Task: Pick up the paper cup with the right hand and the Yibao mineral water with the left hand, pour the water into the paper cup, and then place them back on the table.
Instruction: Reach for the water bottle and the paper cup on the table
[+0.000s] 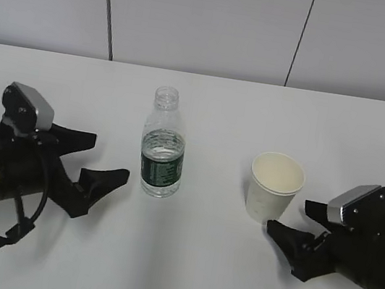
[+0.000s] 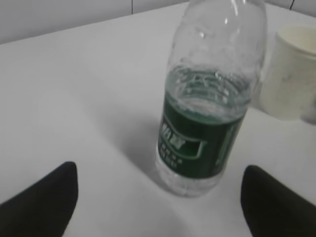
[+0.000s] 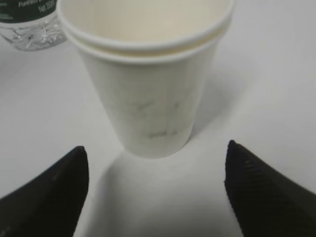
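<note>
The Yibao mineral water bottle [image 1: 163,147], clear with a dark green label and no cap, stands upright on the white table [image 1: 181,260]. It also shows in the left wrist view [image 2: 207,108]. The off-white paper cup [image 1: 274,187] stands upright to its right and fills the right wrist view [image 3: 148,79]. My left gripper [image 1: 111,156] is open and empty, a short way left of the bottle, jaws wide [image 2: 160,170]. My right gripper [image 1: 292,219] is open and empty, just right of and in front of the cup, jaws either side of the cup's base [image 3: 157,153].
A grey panelled wall [image 1: 212,23] rises behind the table's far edge. The bottle's base shows at the top left of the right wrist view [image 3: 29,24]. The cup shows at the right edge of the left wrist view [image 2: 291,69].
</note>
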`<action>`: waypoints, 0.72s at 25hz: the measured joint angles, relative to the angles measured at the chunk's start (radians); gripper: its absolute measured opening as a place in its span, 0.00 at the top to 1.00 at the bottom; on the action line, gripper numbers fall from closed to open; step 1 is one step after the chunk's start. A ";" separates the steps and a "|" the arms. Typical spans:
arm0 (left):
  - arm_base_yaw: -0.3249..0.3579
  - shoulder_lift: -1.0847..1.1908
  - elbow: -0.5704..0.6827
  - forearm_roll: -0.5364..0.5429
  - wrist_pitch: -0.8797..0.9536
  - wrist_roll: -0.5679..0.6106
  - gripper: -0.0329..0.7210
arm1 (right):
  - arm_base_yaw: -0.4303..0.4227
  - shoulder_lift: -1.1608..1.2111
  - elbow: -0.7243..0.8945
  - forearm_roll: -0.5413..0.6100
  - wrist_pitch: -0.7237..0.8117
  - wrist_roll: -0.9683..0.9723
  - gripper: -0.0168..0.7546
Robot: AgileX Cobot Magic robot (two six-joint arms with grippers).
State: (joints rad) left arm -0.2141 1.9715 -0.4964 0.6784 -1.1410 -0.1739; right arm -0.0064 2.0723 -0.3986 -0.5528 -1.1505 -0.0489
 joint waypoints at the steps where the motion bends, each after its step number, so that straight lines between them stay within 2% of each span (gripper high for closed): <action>1: -0.018 0.000 -0.013 -0.018 0.000 -0.010 0.15 | 0.000 0.004 -0.007 -0.002 0.000 0.009 0.11; 7: -0.101 0.037 -0.103 -0.063 -0.002 -0.048 0.14 | 0.000 0.035 -0.055 -0.045 0.000 0.031 0.11; 14: -0.112 0.107 -0.182 -0.048 -0.003 -0.134 0.14 | 0.000 0.047 -0.096 -0.086 0.000 0.049 0.11; 18: -0.116 0.122 -0.200 -0.022 0.000 -0.143 0.14 | 0.000 0.061 -0.114 -0.117 0.000 0.056 0.12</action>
State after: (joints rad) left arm -0.3300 2.0934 -0.6969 0.6559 -1.1408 -0.3169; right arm -0.0064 2.1328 -0.5127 -0.6695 -1.1505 0.0074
